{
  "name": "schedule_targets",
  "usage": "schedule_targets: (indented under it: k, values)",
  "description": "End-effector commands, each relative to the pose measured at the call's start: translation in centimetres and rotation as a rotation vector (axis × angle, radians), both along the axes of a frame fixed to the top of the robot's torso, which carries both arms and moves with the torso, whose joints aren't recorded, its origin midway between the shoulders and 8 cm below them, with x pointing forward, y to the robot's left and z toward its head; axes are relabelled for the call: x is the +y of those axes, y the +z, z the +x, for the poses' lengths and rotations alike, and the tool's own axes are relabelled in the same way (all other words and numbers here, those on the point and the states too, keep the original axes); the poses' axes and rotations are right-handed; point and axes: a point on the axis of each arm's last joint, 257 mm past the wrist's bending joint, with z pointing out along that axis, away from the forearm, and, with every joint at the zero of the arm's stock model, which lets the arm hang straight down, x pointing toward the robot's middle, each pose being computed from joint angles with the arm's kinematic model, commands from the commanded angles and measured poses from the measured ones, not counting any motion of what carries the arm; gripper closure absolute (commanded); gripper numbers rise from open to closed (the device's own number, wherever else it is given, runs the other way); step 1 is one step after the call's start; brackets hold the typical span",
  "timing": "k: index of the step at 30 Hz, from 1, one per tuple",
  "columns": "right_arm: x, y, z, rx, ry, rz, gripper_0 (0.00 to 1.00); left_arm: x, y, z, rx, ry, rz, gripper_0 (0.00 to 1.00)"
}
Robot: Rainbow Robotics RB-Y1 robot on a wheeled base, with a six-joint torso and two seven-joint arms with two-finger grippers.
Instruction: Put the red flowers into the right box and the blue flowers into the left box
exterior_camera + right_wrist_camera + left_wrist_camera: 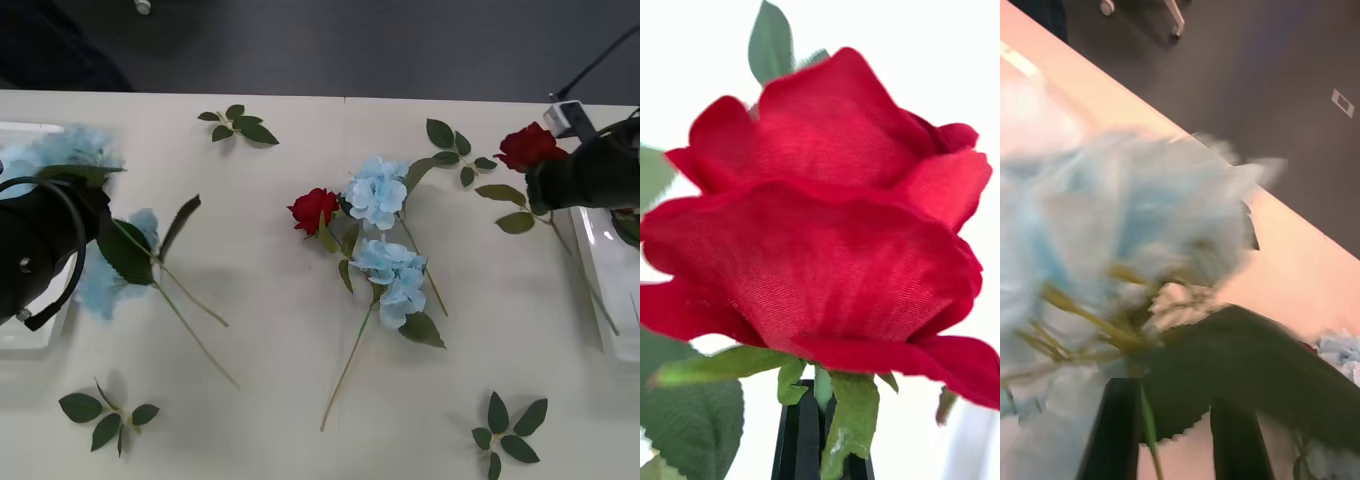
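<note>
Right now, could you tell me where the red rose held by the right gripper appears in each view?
Front view: held rose at far right, beside the right box.
Right wrist view: its bloom is close up, stem between the right gripper fingers.
Left wrist view: not in it.
Shared landmark: its green leaves.

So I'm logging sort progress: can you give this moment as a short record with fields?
left gripper: open around a blue flower stem, by the left box
right gripper: shut on a red rose, beside the right box
still on table: one red rose, three blue flowers
loose leaf sprigs: four
</note>
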Motion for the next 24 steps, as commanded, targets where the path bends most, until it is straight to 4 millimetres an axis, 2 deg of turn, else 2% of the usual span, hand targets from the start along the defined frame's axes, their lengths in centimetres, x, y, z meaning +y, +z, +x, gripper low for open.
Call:
schedule_targets:
  k: [1, 5, 7, 8, 10, 14, 19, 24]
  values:
    - [-3.1, 4.1, -2.6, -0.022, 0.003, -0.005, 1.0, -2.1, 1.4, 0.0, -0.039, -0.071, 0.067, 0.0]
    - [-6.0, 6.0, -5.9, 0.023, -0.029, 0.024, 1.0, -4.3, 1.1, 0.0, -0.038, -0.115, 0.079, 0.0]
    - [-6.5, 6.4, -6.5, 0.029, -0.035, 0.031, 1.0, -4.7, 1.2, 0.0, -0.04, -0.124, 0.08, 0.0]
    - [-7.9, 7.4, -8.0, 0.046, -0.05, 0.053, 1.0, -5.5, 0.4, 0.3, -0.023, -0.141, 0.082, 0.0]
    - [-9.9, 8.2, -9.3, 0.06, -0.076, 0.049, 1.0, -6.3, -0.3, 0.5, -0.004, -0.157, 0.083, 0.0]
    - [-13.9, 9.1, -11.3, 0.07, -0.134, 0.027, 1.0, -7.6, -1.5, 1.0, 0.025, -0.181, 0.083, 0.0]
    - [-18.9, 9.5, -11.9, 0.04, -0.22, -0.019, 1.0, -9.1, -2.7, 2.6, 0.051, -0.196, 0.083, 0.0]
    - [-21.9, 8.4, -11.8, 0.022, -0.285, -0.063, 1.0, -9.7, -3.4, 4.2, 0.067, -0.189, 0.086, 0.0]
